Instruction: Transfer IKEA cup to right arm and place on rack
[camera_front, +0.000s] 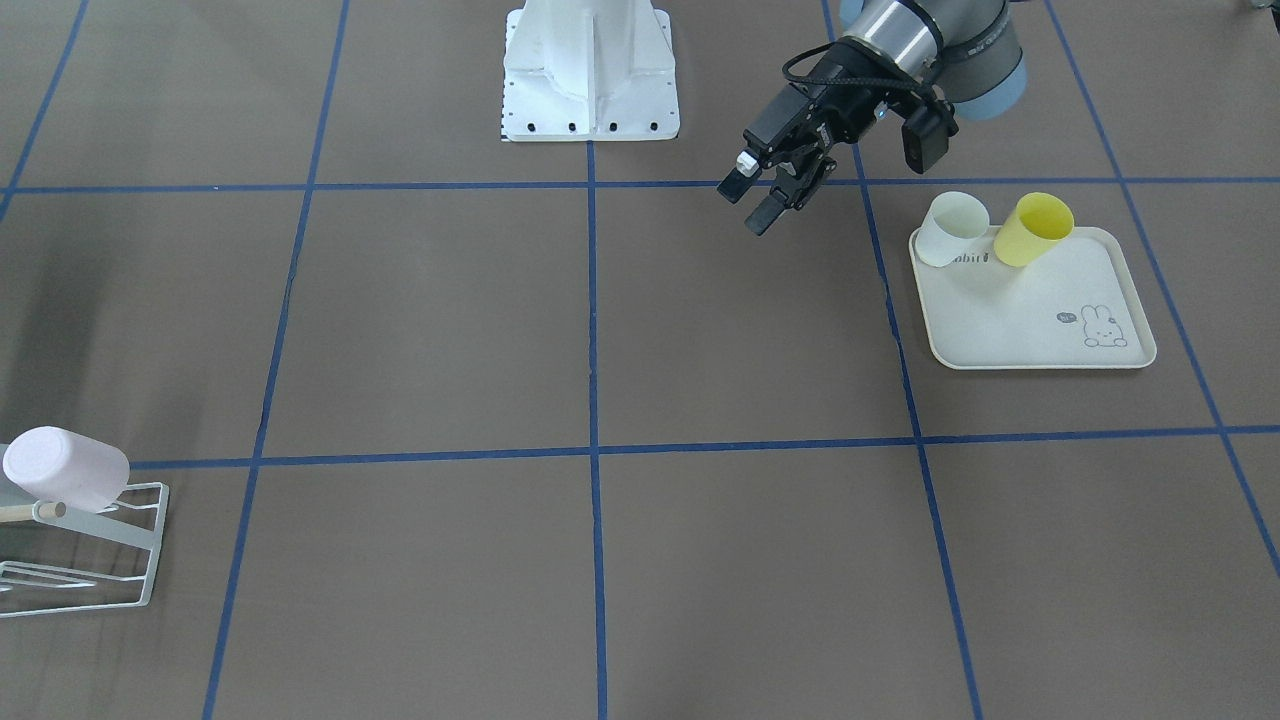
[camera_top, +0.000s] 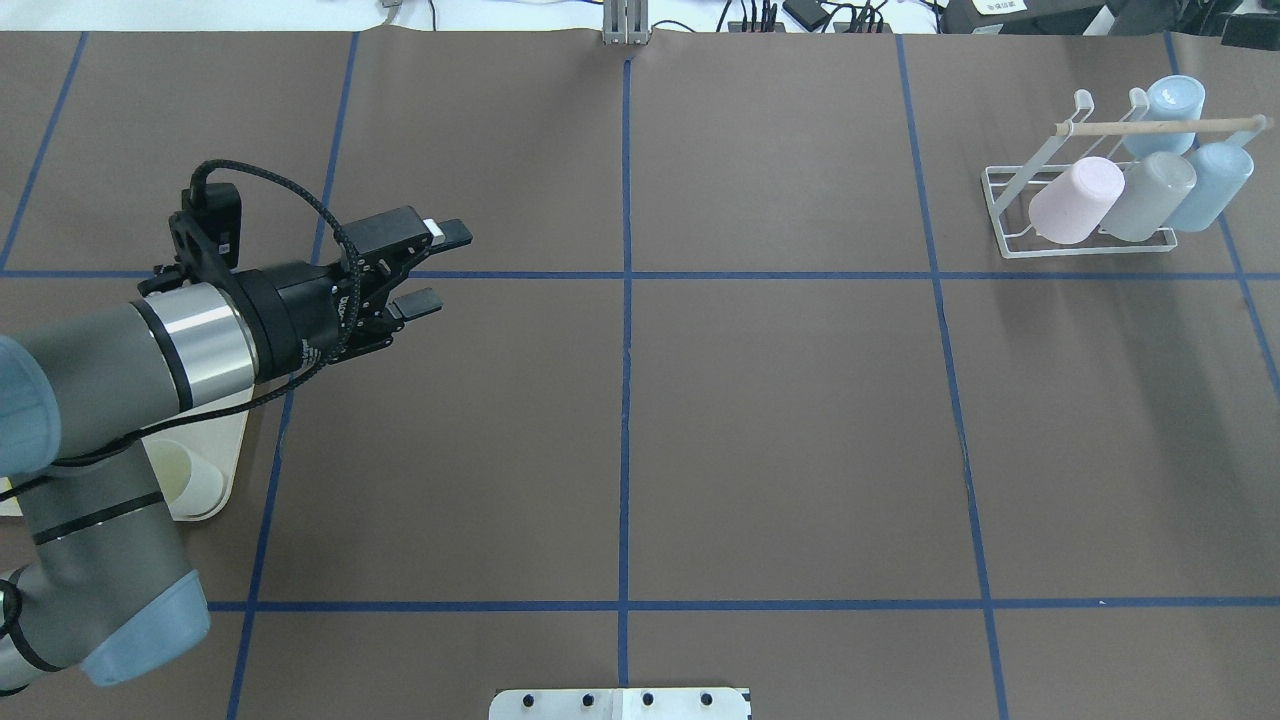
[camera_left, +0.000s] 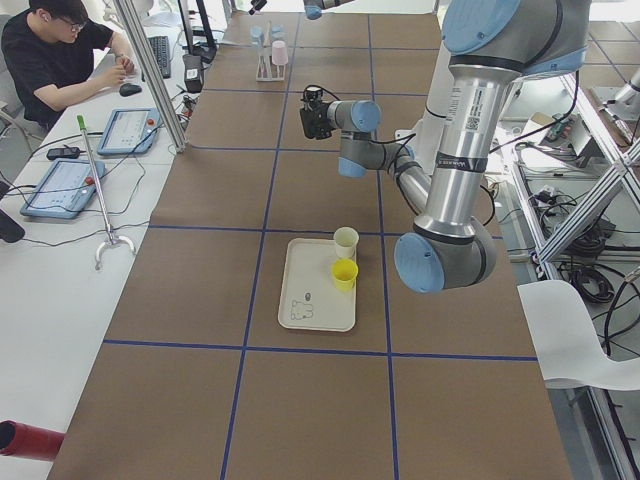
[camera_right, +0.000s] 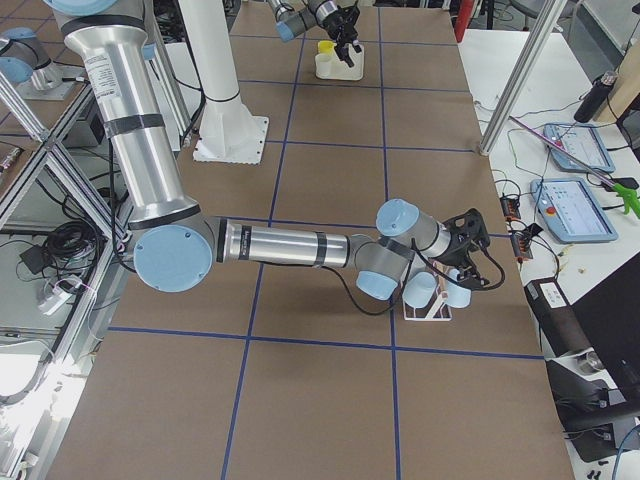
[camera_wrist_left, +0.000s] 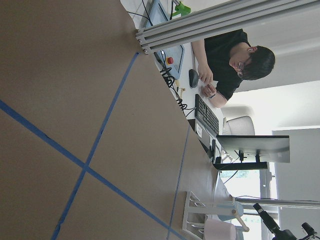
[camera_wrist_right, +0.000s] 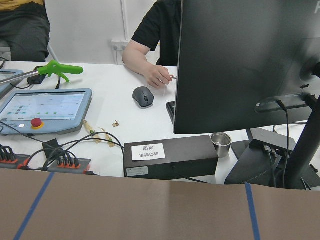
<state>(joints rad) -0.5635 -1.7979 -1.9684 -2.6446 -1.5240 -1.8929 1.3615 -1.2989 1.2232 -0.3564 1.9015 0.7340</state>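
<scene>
Handling: light, stiff, slick, easy to tip

Find off-white plastic cup (camera_front: 950, 235) and yellow plastic cup (camera_front: 1035, 232) upright, side by side, at robot-side end of cream rabbit-print tray (camera_front: 1020, 320). Expect thin, smooth walls: little weight, poor friction. Pinch across rim, one finger inside, leaving body free for handover. Note black left gripper (camera_front: 750, 202) spread, empty, near tray. Note black right gripper (camera_right: 470, 245) open, beside white wire rack (camera_top: 1085, 251).
</scene>
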